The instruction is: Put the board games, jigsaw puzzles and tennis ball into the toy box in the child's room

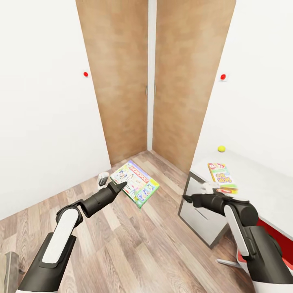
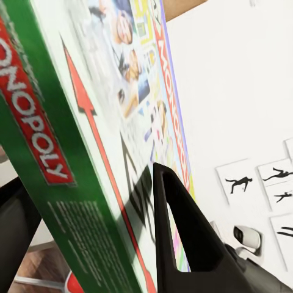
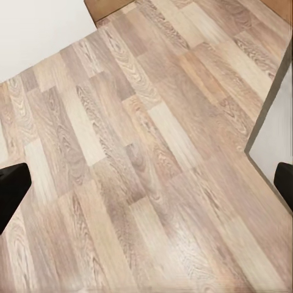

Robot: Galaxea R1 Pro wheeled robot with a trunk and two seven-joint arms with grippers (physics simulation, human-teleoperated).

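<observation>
Wardrobe doors (image 1: 150,77) fill the far wall, so you're turned away from the toy box here. The table (image 1: 264,183) sits at right, carrying the Skip-Bo box (image 1: 220,173) near its front edge and the tennis ball (image 1: 221,149) farther back. Your left gripper (image 1: 118,186) carries the Monopoly box (image 1: 135,183) clear above the floor, probably mid-transport, jaws pinching its edge. Your right gripper (image 1: 188,199) hangs free beside the table's near-left corner, jaws spread, touching nothing.

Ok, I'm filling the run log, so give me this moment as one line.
left gripper: shut on Monopoly box, carried above floor | right gripper: open, empty | Skip-Bo box, tennis ball: on table
</observation>
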